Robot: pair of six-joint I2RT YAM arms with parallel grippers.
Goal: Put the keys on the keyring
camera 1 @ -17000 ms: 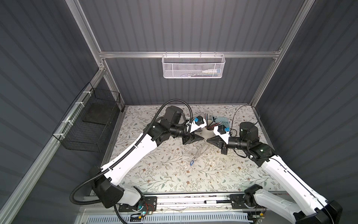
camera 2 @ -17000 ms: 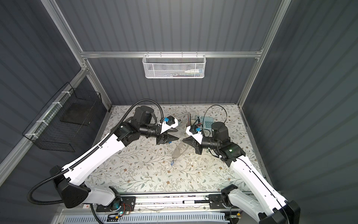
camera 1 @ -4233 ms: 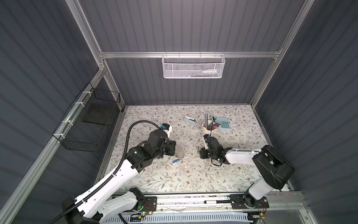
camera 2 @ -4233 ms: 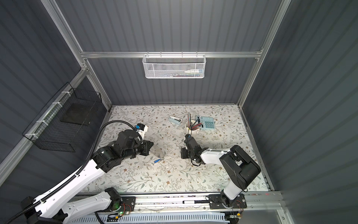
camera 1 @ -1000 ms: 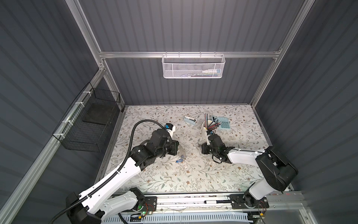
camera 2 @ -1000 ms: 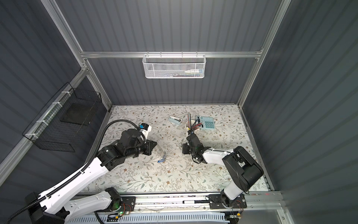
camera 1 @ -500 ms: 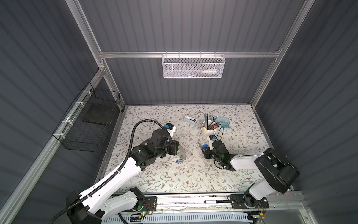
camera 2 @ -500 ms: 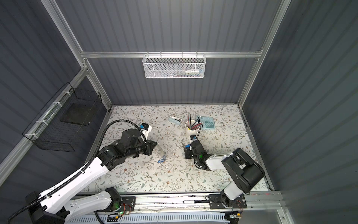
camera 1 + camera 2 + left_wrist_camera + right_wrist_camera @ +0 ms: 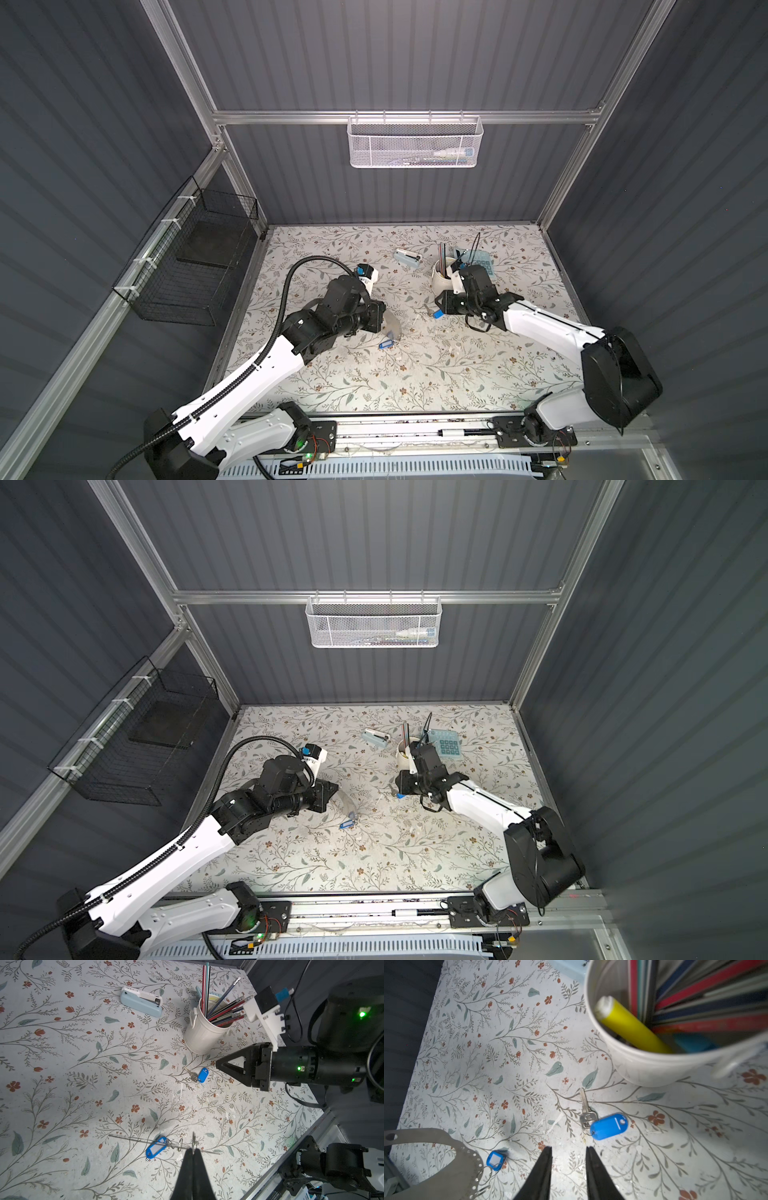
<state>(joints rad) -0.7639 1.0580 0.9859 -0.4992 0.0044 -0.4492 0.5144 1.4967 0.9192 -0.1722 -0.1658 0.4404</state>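
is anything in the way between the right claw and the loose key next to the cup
Nothing visible. In the right wrist view the right claw is open, with only bare table between its tips and the loose key. The white cup stands beyond the key, apart from it, outside the path.

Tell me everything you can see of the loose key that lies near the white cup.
The loose key is small, silver metal, joined by a little ring to a bright blue plastic tag. It lies flat on the flowered table beside the white cup, not touching it. The open right gripper hovers close by; nothing holds the key.
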